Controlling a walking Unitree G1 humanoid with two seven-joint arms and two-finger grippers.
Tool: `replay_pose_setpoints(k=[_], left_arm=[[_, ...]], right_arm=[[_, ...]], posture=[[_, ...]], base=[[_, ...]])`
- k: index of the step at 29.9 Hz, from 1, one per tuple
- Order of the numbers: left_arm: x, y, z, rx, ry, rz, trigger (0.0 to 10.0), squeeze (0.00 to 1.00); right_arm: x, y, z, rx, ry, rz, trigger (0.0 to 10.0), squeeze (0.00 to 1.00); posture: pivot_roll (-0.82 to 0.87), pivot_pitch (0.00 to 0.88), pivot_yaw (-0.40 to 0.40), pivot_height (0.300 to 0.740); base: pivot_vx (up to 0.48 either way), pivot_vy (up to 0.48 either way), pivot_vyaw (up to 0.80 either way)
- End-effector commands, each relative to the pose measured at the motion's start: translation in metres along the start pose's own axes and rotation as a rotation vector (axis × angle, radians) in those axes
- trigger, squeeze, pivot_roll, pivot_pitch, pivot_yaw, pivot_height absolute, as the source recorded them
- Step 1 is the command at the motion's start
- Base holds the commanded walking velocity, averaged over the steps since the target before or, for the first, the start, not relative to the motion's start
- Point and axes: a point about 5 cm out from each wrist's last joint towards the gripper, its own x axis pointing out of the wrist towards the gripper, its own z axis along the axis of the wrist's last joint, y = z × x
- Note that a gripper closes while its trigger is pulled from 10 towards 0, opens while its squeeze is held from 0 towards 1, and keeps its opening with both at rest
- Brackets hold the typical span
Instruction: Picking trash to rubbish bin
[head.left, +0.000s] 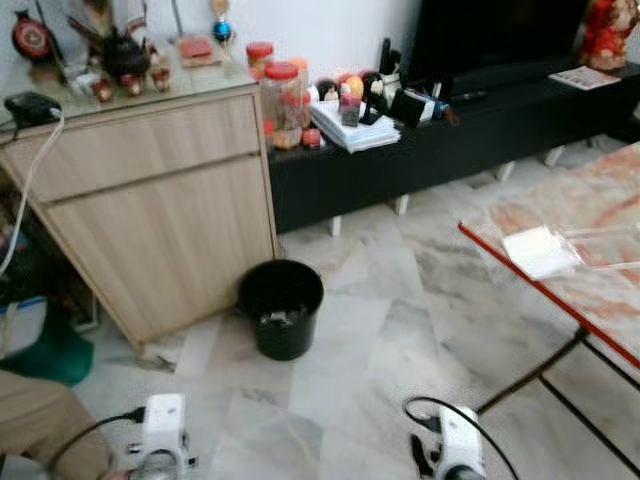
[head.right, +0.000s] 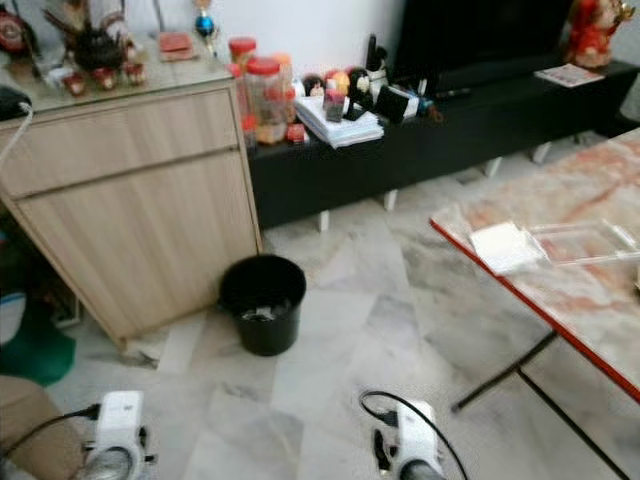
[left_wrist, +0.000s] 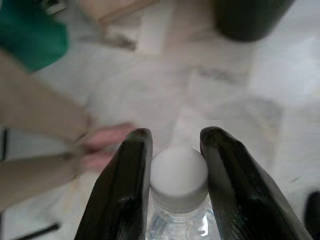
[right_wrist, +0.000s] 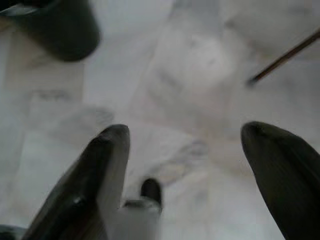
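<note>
Two black fingers (left_wrist: 127, 190) of the left gripper (left_wrist: 176, 150) pinch a clear plastic bottle (left_wrist: 179, 200) at its white cap, high over the marble floor (head.left: 400, 330), beside a person's legs. Ahead, a black rubbish bin (head.left: 281, 308) stands by the wooden cabinet (head.left: 150, 210). The right gripper (right_wrist: 185, 137) hovers over the floor, fingers spread wide.

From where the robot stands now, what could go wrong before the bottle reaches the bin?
The left gripper pinches the plastic bottle only at its cap, so it may slip or swing. A person's legs are close beside it and could be bumped. The black bin stands ahead near the cabinet, so a drop may miss.
</note>
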Motion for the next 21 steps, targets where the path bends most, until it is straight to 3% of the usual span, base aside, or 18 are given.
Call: replay_pose_setpoints(k=[1,10,16,21], left_arm=[[0.0006,0.0119,-0.0008,0.007,0.006,0.03,10.0,0.0],[0.0009,0.0136,0.0,0.005,0.004,0.035,10.0,0.0],[0.001,0.0137,0.0003,0.007,0.003,0.034,10.0,0.0],[0.001,0.0136,0.0004,0.009,0.002,0.032,10.0,0.0]], right_arm=[[0.0023,0.0102,0.006,0.007,-0.02,0.025,10.0,0.0],[0.0024,0.0102,0.0077,-0.025,-0.033,0.019,10.0,0.0],[0.0025,0.0101,0.0069,-0.022,-0.024,0.015,10.0,0.0],[0.0024,0.0106,0.0066,-0.008,-0.023,0.017,10.0,0.0]], posture=[[-0.03,0.033,-0.029,0.74],[-0.03,0.034,-0.03,0.74],[-0.02,0.032,-0.03,0.74],[-0.02,0.024,-0.029,0.74]], base=[[0.394,0.0,0.0],[0.354,0.0,0.0],[0.373,0.0,0.73],[0.392,0.0,0.0]])
